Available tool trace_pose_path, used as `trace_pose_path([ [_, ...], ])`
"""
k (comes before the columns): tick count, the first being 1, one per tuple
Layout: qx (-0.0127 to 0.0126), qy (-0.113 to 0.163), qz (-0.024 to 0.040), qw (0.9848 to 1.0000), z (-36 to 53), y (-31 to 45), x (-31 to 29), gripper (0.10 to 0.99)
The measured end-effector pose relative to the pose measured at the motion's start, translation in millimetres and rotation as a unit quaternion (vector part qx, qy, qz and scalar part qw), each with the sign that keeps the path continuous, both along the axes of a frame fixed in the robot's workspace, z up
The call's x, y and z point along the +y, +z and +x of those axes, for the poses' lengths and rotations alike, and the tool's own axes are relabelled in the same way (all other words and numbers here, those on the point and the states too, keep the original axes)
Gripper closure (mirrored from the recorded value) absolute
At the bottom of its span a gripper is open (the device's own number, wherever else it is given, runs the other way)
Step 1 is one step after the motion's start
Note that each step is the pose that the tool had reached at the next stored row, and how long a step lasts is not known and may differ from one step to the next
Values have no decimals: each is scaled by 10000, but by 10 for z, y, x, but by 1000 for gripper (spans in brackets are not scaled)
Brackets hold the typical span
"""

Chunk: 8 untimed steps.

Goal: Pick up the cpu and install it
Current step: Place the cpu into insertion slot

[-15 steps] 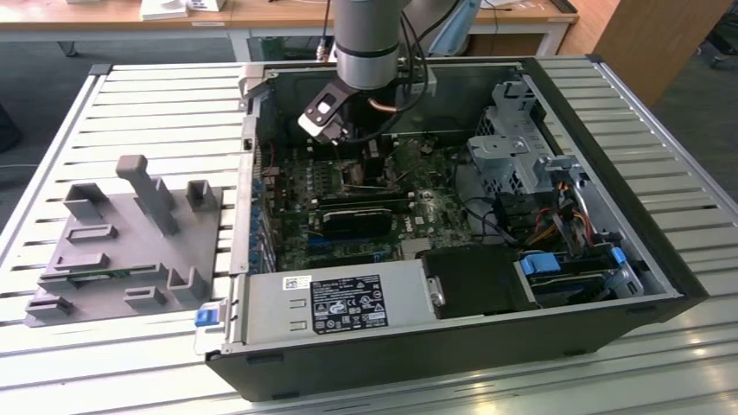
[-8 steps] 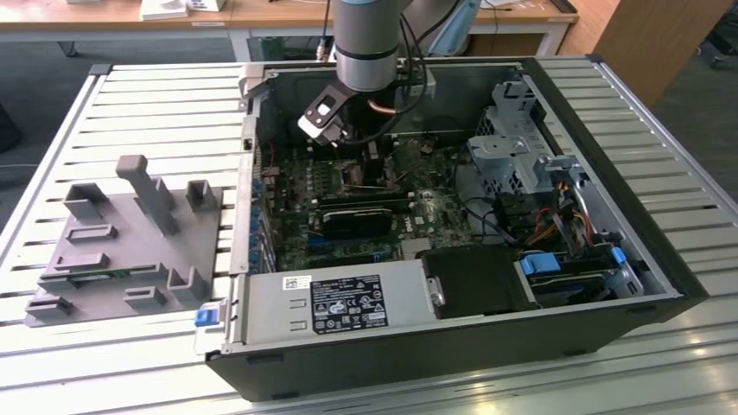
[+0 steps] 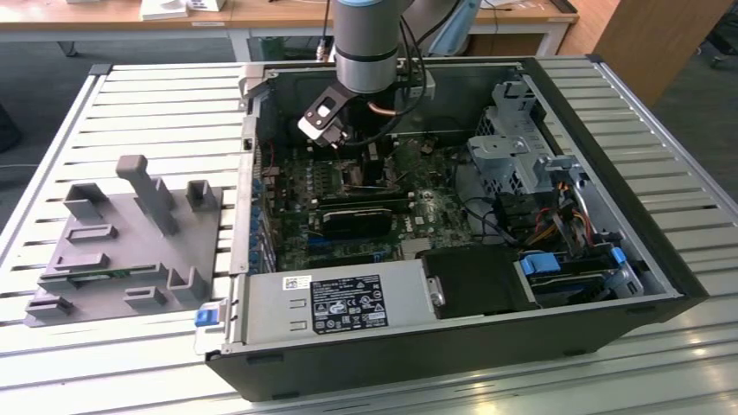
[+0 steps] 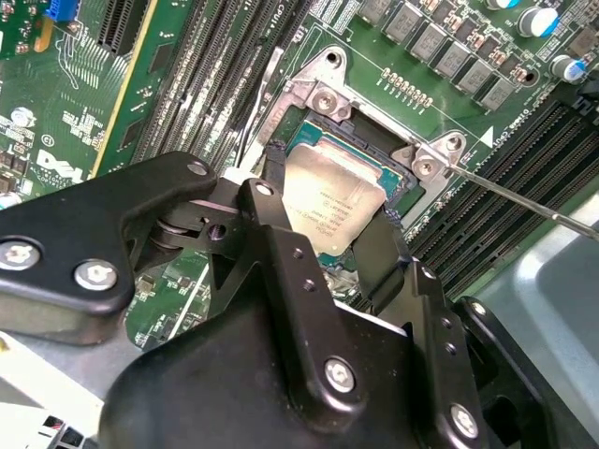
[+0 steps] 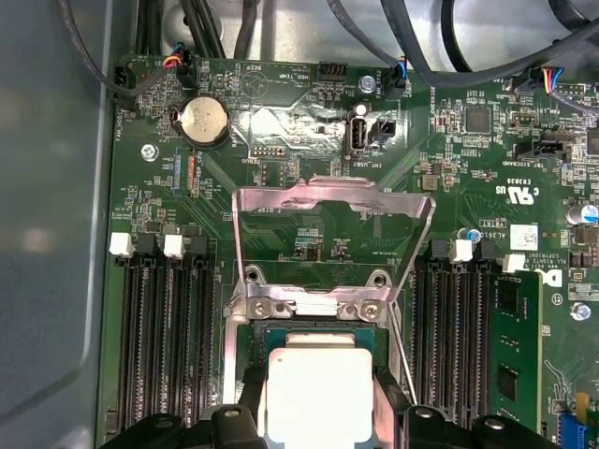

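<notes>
A slatted pale metal table (image 3: 104, 104) carries an open computer case (image 3: 461, 354) lying on its side. Beside it, toward the exterior view's left, sits a grey fixture tray (image 3: 127, 242). Behind the table run light wooden desks (image 3: 116, 22) over a dark carpeted floor (image 3: 34, 78), and a wooden panel (image 3: 645, 43) stands at the exterior view's right. The arm (image 3: 369, 43) reaches straight down into the case, above the green motherboard (image 5: 468, 187). In both wrist views the gripper (image 4: 337, 201) (image 5: 320, 402) has its black fingers (image 4: 281, 224) closed against two opposite edges of the cpu (image 4: 328, 201) (image 5: 318, 393), whose silver top faces up. The chip sits low over the socket, between the banks of memory slots (image 5: 159, 327). Whether it is fully seated cannot be told. The socket's metal load plate (image 5: 332, 215) is swung open beyond the chip, and the thin retention lever (image 4: 505, 192) stands free to one side. A coin battery (image 5: 203, 122) lies further off on the board.
</notes>
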State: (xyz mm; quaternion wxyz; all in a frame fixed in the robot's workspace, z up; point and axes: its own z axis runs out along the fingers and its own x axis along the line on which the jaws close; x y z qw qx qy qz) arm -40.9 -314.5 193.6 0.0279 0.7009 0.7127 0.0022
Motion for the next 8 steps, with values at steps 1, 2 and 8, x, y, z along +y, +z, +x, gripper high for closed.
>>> trace_pose_path([
  [1, 0, 0, 0, 10000, 0, 0, 0, 549],
  [2, 0, 0, 0, 10000, 0, 0, 0, 549],
  [8, -2, -15, 8, 10000, 0, 0, 0, 549],
])
